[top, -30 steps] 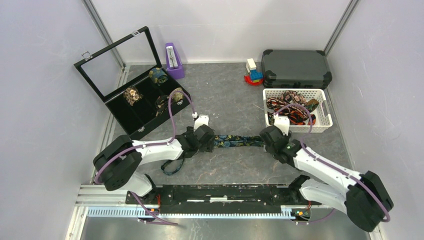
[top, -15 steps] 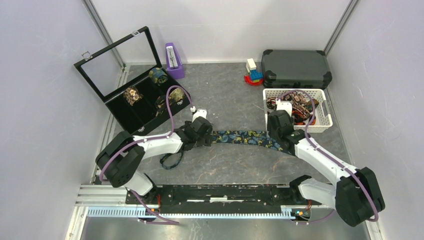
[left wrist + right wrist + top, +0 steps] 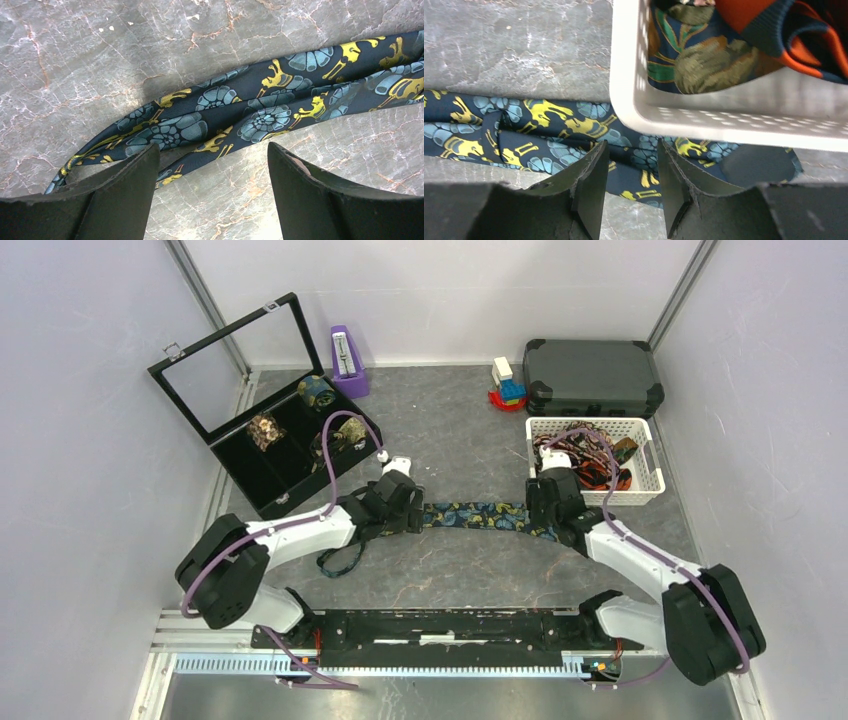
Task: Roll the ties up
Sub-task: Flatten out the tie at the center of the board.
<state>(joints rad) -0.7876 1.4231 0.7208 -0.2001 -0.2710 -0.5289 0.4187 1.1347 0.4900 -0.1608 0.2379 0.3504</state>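
A dark navy tie (image 3: 480, 514) with blue and gold pattern lies stretched across the table between both arms; its narrow end curls at the near left (image 3: 340, 565). My left gripper (image 3: 410, 515) hovers over it with fingers wide open (image 3: 212, 150); the folded tie (image 3: 225, 115) lies just beyond the fingertips, untouched. My right gripper (image 3: 548, 518) stands over the wide end, jaws partly narrowed with a clear gap (image 3: 632, 147) and the tie (image 3: 549, 130) flat beneath them. More ties (image 3: 585, 455) sit tangled in the white basket (image 3: 592, 422).
The basket's corner (image 3: 724, 115) overhangs the tie just ahead of my right fingers, an orange tie (image 3: 794, 30) inside it. An open black display case (image 3: 250, 480) with rolled ties (image 3: 265, 430) stands at the far left. A purple metronome (image 3: 346, 360), toy blocks (image 3: 506, 385) and a dark hard case (image 3: 592, 375) line the back.
My right gripper moved away from me toward the basket and its jaws narrowed. The tie shifted slightly away from me. The left gripper shifted slightly away and stayed open.
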